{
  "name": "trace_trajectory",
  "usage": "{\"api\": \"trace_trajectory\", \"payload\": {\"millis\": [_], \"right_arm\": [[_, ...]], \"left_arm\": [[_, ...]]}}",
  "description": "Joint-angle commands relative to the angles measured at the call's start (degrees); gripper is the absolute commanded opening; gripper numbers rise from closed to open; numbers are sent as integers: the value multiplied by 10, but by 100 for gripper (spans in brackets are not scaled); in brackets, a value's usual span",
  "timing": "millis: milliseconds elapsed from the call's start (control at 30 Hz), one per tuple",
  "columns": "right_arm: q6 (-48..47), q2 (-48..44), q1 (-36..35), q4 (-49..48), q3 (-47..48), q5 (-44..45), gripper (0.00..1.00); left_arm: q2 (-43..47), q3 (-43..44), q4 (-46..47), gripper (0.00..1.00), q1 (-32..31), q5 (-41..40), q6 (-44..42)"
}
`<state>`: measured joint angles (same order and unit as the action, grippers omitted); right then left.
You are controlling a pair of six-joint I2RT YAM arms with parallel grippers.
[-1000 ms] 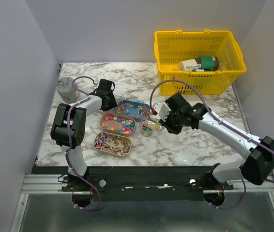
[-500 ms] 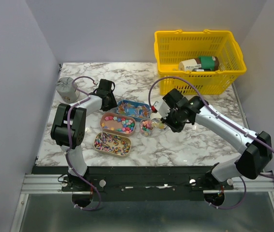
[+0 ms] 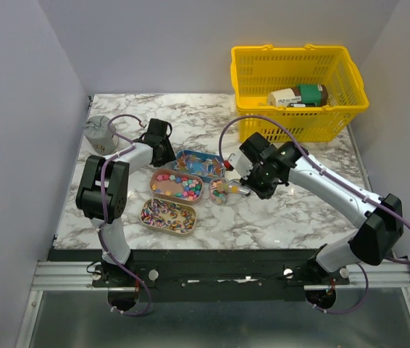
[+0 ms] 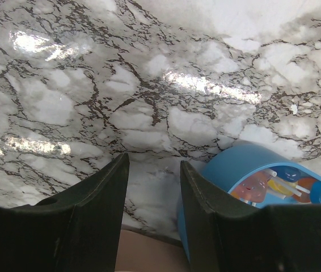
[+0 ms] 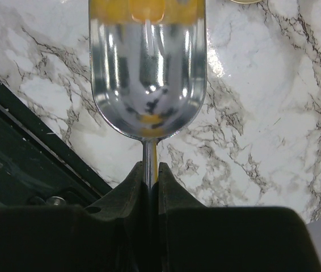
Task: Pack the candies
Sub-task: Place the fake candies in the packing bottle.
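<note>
The candies lie in three small trays: a blue tray point(image 3: 200, 163) with mixed sweets, a tan tray point(image 3: 177, 185) of round pink, blue and yellow ones, and a lower tray point(image 3: 167, 215) of wrapped ones. More candies fill a small clear jar point(image 3: 222, 191). My right gripper point(image 3: 250, 181) point(image 5: 151, 165) is shut on the handle of a silver scoop point(image 5: 148, 73), whose bowl point(image 3: 238, 188) hangs at the jar's right edge. My left gripper point(image 3: 167, 154) point(image 4: 153, 170) stands open over bare marble. Its right finger point(image 4: 206, 198) sits beside the blue tray's point(image 4: 245, 170) end.
A yellow basket point(image 3: 298, 90) holding bottles stands at the back right. A grey round object point(image 3: 100, 133) sits at the back left corner. The table's dark front edge point(image 5: 13, 141) runs to the left of the scoop in the right wrist view.
My right arm has risen and turned slightly, keeping the scoop close to the jar. The left arm has not moved.
</note>
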<state>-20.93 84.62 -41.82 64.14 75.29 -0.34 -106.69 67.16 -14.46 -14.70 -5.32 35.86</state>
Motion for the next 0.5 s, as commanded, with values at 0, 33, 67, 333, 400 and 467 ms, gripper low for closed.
{"api": "trace_trajectory", "payload": {"millis": [0,33,67,333,400,467], "right_arm": [[9,11,-8,28,20,18,1],[9,12,-9,29,20,23,1],[10,15,-11,31,20,21,1],[12,14,-15,41,26,40,1],[13,11,-14,42,29,45,1],[14,9,-14,44,33,48,1]], "left_arm": [[11,-2,-14,52,-4,5,5],[11,-2,-14,52,-4,5,5],[10,-2,-14,52,-4,5,5],[11,-2,-16,52,-4,4,6],[11,-2,-16,52,-4,3,7],[11,-2,-18,52,-4,3,7]]}}
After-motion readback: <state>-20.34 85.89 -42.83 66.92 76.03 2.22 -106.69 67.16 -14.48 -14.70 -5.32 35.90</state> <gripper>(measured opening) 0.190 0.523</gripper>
